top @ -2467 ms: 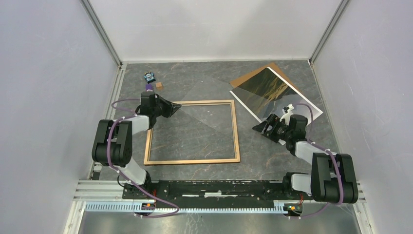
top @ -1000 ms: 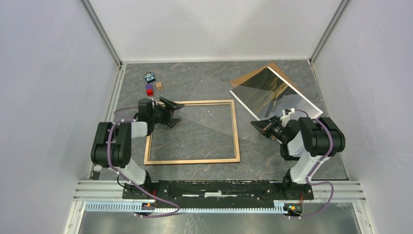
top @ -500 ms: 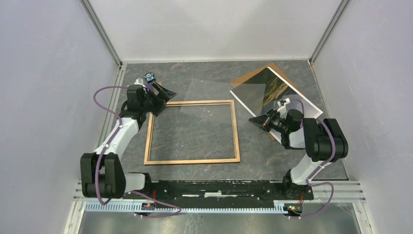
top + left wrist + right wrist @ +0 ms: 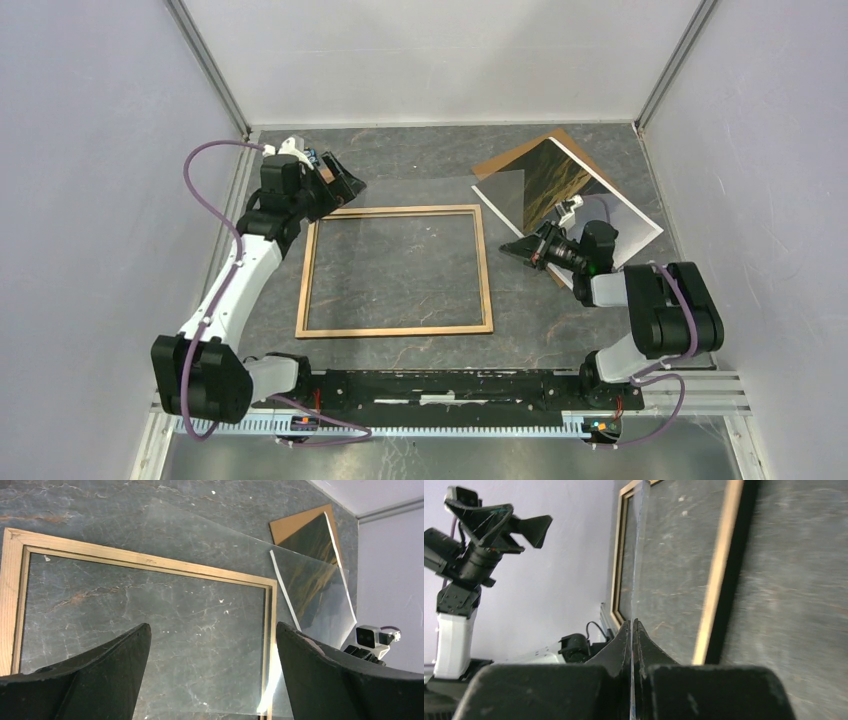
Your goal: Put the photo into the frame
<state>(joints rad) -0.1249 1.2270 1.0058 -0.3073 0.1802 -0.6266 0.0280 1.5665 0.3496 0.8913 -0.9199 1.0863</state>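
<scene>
The frame (image 4: 395, 329) lies flat mid-table, its light wood side up, and it shows in the left wrist view (image 4: 145, 559) too. The photo (image 4: 565, 180), dark and glossy with a white border, lies at the back right (image 4: 315, 580). A clear pane (image 4: 450, 195) hangs tilted over the frame's right part (image 4: 210, 535). My right gripper (image 4: 512, 247) is shut on its edge (image 4: 631, 622), and in the right wrist view the pane (image 4: 638, 540) shows edge-on. My left gripper (image 4: 345, 180) is open and empty above the frame's back left corner (image 4: 212, 630).
A brown cardboard board (image 4: 510, 157) lies under the photo at the back right. White walls close in the table on three sides. The arms' mounting rail (image 4: 450, 385) runs along the near edge.
My left arm has stretched out and lifted toward the back left, off the frame's corner, its jaws wide. My right gripper has shifted slightly left with the pane.
</scene>
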